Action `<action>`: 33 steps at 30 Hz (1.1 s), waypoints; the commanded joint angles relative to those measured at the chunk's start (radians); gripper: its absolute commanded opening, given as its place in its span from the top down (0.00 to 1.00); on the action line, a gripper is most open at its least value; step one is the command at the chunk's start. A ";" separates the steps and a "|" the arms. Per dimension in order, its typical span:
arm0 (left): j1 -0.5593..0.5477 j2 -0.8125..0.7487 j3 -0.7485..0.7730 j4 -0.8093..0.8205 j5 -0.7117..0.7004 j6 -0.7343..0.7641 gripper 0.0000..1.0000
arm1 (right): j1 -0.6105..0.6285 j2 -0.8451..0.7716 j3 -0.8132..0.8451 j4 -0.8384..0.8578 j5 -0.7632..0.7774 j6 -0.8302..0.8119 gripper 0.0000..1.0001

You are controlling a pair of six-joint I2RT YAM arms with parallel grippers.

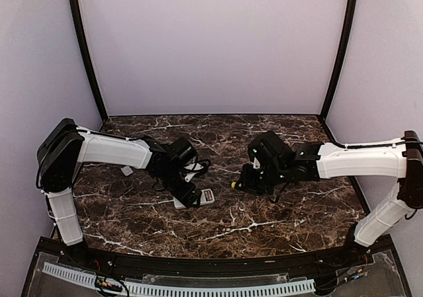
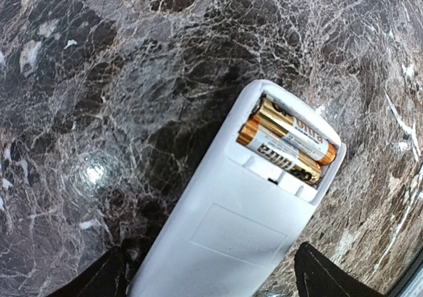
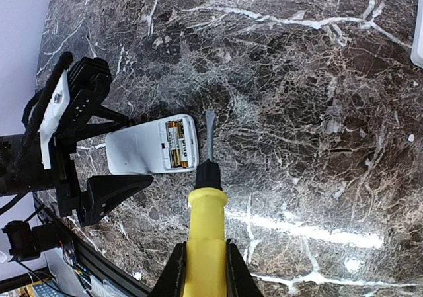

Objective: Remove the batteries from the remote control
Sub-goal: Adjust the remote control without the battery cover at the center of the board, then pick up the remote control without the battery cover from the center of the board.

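Batteries [image 2: 285, 140] in remote [image 2: 218, 237], just beyond left claw [image 2: 210, 270].

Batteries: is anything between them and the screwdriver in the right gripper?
Nothing visible. The remote is uncovered, both batteries exposed; the screwdriver tip sits just beside that end, only bare table between.

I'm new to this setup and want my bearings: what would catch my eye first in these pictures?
A white remote lies on the dark marble table with its cover off, two gold batteries bare in the compartment; the left gripper stands open astride its other end. The right gripper is shut on a yellow-handled screwdriver, its blade beside the open compartment.
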 commanded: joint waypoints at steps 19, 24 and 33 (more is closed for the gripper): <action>-0.065 -0.038 -0.093 0.061 -0.004 0.135 0.49 | -0.035 0.060 0.032 -0.010 -0.193 -0.018 1.00; -0.115 -0.088 -0.124 0.112 0.021 0.147 0.54 | -0.053 -0.013 -0.035 0.000 -0.256 -0.031 1.00; -0.168 -0.172 -0.189 0.188 0.143 0.178 0.54 | -0.051 -0.144 -0.127 -0.001 -0.393 -0.009 1.00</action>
